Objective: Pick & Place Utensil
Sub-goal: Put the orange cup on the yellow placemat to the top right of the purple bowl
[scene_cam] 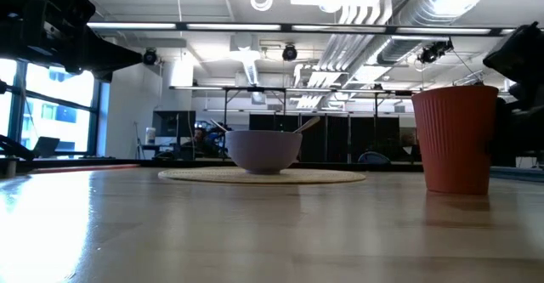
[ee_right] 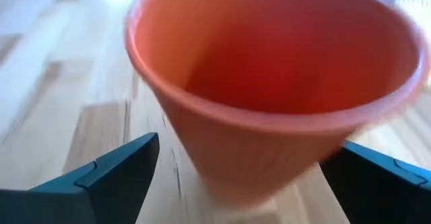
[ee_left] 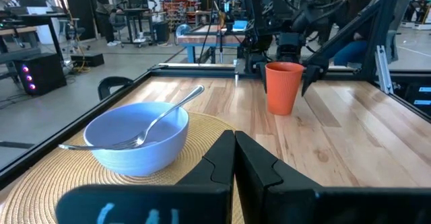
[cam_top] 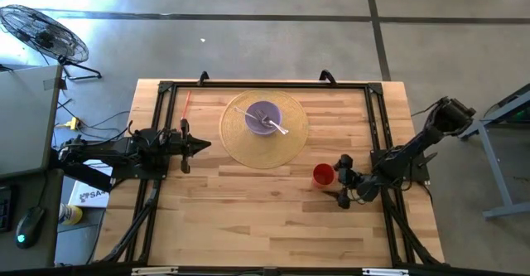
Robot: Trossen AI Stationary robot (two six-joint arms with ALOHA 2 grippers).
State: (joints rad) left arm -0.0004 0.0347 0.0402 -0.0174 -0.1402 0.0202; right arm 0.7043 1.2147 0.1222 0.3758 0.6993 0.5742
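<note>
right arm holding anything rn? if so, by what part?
Nothing held yet. The right end effector is open, its fingers either side of the orange cup, apart from its wall. The left end effector is shut on nothing.

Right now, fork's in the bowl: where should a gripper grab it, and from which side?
Grip the fork on its bare handle, where it sticks out past the bowl rim toward the orange cup. Come from above, fingers across the handle: the tines lie inside the bowl, so the raised, slanted handle is the only free part. The right gripper looks nearest.
</note>
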